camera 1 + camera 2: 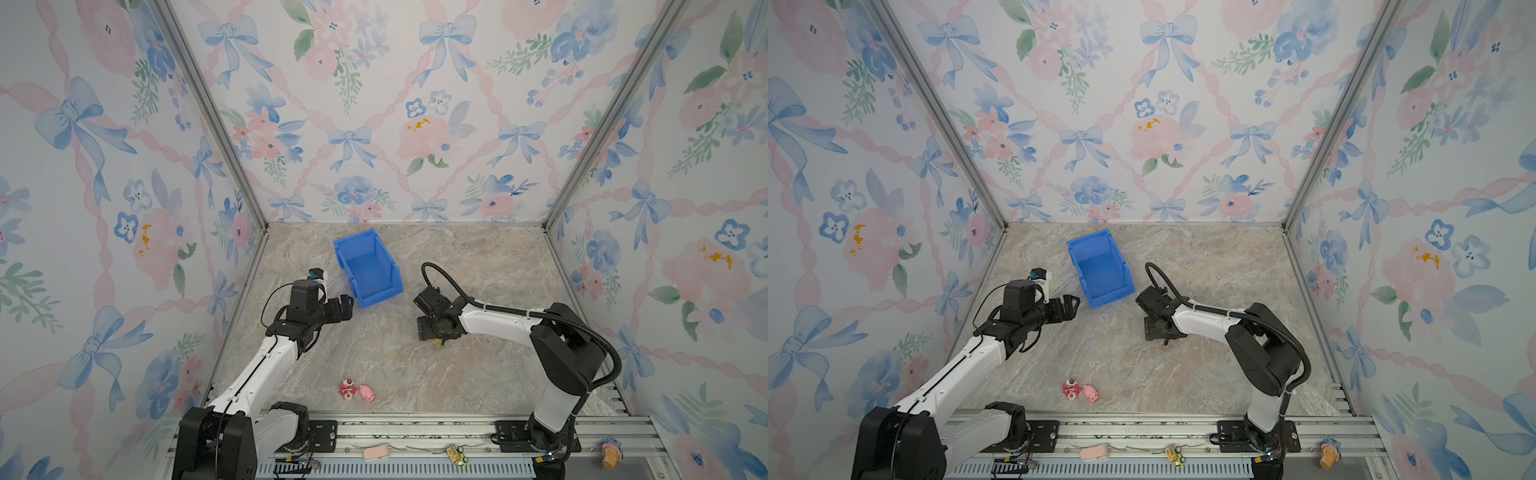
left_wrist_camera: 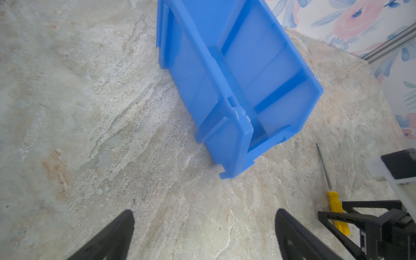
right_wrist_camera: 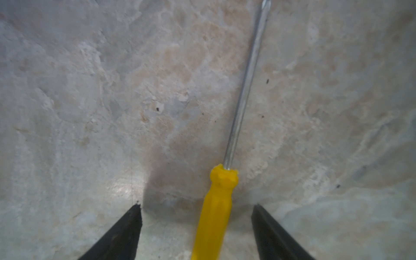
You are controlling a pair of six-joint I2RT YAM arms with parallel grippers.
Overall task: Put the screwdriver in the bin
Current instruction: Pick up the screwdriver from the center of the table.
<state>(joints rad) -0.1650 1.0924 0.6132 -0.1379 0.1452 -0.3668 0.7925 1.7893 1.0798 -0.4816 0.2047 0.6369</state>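
We see the screwdriver (image 3: 217, 202) lying flat on the marble-patterned table (image 3: 90, 112), outside the bin (image 1: 368, 270). In the right wrist view its yellow handle runs between the two black fingers (image 3: 126, 231) of the right gripper (image 3: 197, 208). Its thin grey shaft points away from the gripper. The jaws stand apart, and a strip of table shows between each finger and the handle, so this gripper has hold of nothing. Its fingertips are low, close to the table surface.

The bright blue bin stands upright on the table toward the back wall. It is turned at an angle, and its lower front faces the robot's side. In the left wrist view the screwdriver lies near the front corner of the bin but apart from it.

In both top views the right gripper hangs over the screwdriver and hides almost all of it. A small yellow spot under the gripper is perhaps the handle, but we cannot be sure.

The left gripper (image 2: 204, 212) is near the bin's front corner, on the robot's left side of it. Its fingers (image 2: 112, 236) are wide apart and grip nothing. The bin is ahead of the fingertips and does not touch them.

Two small pink toys (image 1: 355, 390) lie together on the near part of the table, well apart from the bin.
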